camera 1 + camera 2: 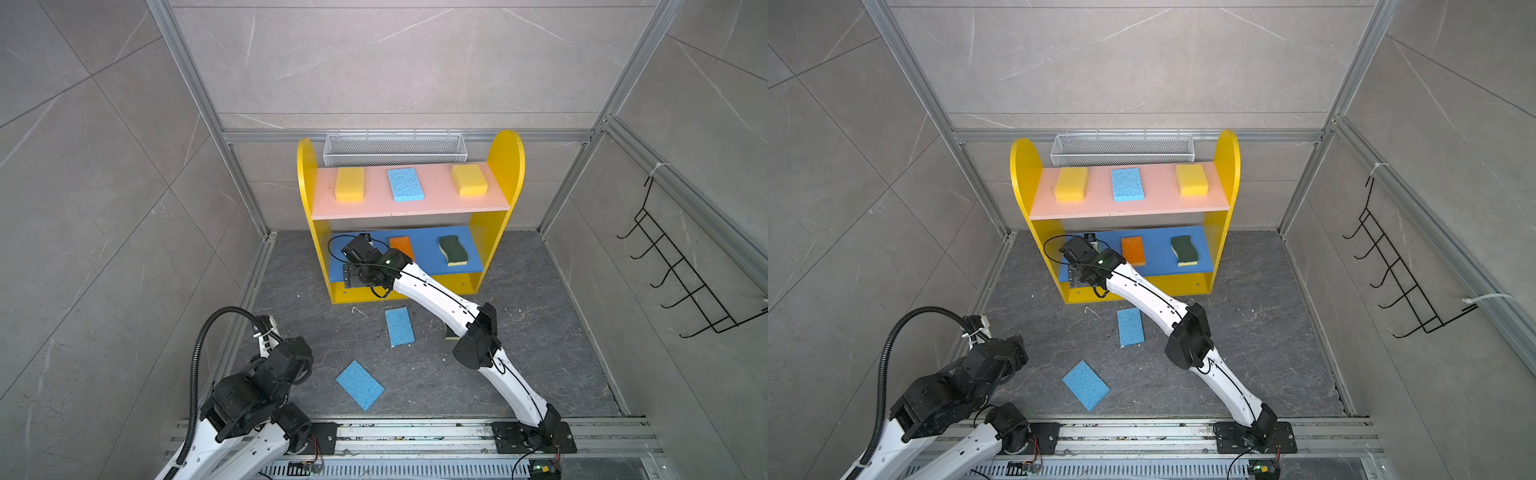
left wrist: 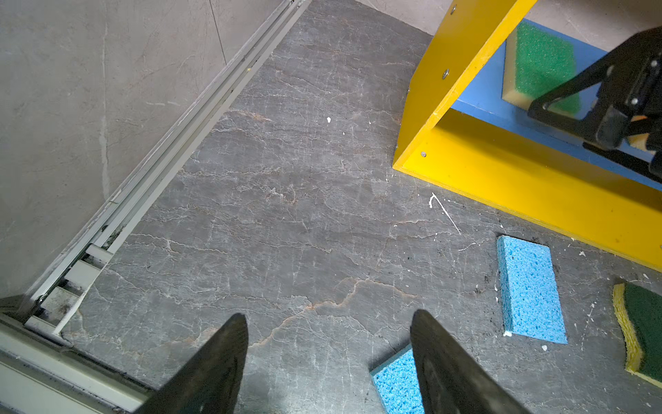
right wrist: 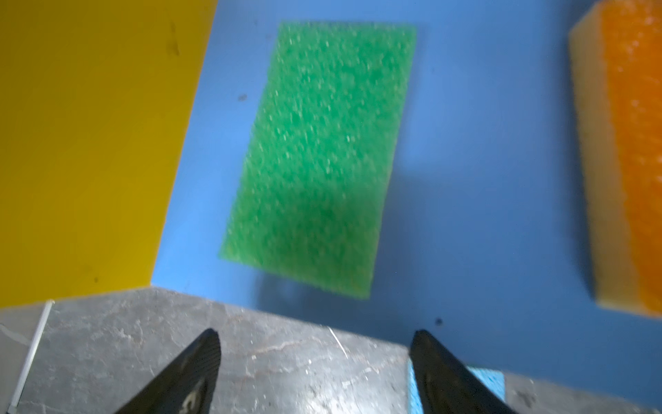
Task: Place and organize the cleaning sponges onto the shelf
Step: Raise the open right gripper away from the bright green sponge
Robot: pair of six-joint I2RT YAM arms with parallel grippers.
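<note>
Right gripper (image 3: 315, 335) spread, empty, at blue board's (image 3: 483, 179) front edge; green sponge (image 3: 315, 157) set at its left end. Next, judged: close on green sponge to adjust it

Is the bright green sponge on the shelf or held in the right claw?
On the shelf: the green sponge lies flat on its blue board; the right claw is open, empty.

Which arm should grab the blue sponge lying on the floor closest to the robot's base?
Left, probably. The left gripper hangs open right beside that blue sponge, while the right gripper is far off at the shelf, near the bright green sponge.
</note>
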